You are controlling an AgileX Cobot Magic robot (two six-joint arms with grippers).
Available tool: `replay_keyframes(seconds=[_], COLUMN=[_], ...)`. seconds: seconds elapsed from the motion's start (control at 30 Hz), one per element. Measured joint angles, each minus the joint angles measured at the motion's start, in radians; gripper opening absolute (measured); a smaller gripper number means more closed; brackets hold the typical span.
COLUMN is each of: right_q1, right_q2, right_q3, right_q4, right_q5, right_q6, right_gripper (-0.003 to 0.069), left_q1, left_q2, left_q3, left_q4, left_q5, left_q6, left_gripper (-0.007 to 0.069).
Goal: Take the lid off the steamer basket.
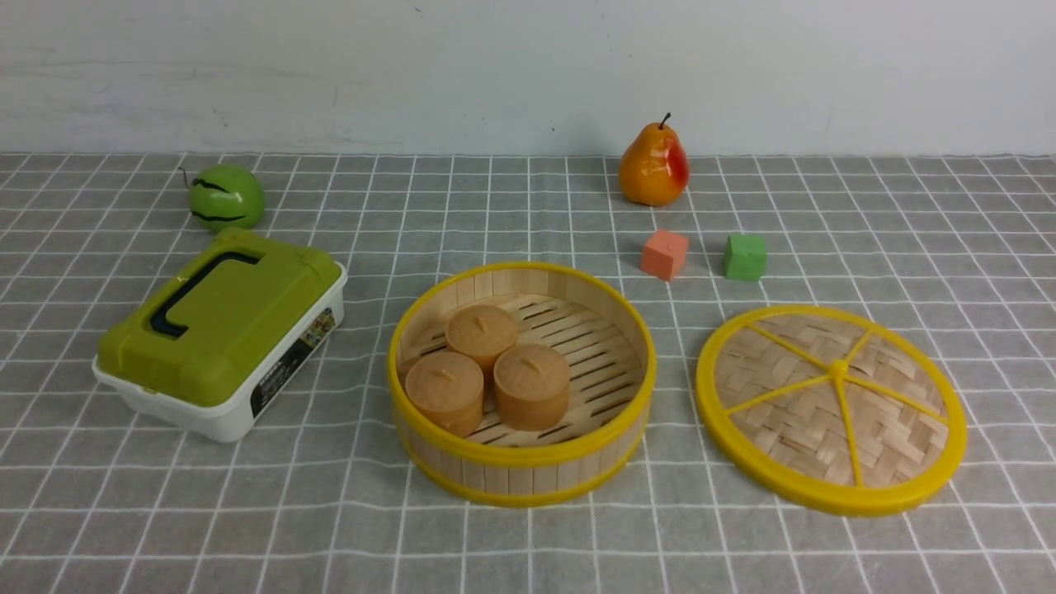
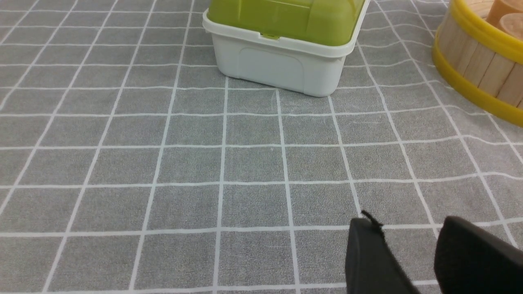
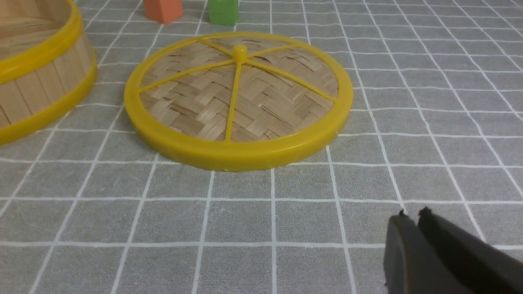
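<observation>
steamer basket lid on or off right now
Off. The lid lies flat on the cloth to the right of the steamer basket, whose top is open, showing three brown cakes.

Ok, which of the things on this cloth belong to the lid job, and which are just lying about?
Job:
- flat round woven-bamboo lid with yellow rim, off, on the cloth
- round bamboo-slat steamer basket with yellow rims, open, holding three tan round cakes

Lying about:
- white box with olive-green lid
- green round fruit
- orange-yellow pear
- orange cube
- green cube

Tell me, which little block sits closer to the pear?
The orange block. It sits almost right below the pear; the green block is farther off to the right.
</observation>
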Motion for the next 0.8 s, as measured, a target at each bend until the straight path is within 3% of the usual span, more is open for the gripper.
replay_keyframes(seconds=[0.8], right_q1=[0.000], right_q2=[0.000], right_q3=[0.000], right_q4=[0.000], right_q5=[0.003], right_q6=[0.000], right_gripper=[0.0046], left_q1=[0.000], left_q2=[0.000], left_q3=[0.000], left_q4=[0.000], left_q5=[0.000], left_q6=[0.000], left_gripper=[0.0239])
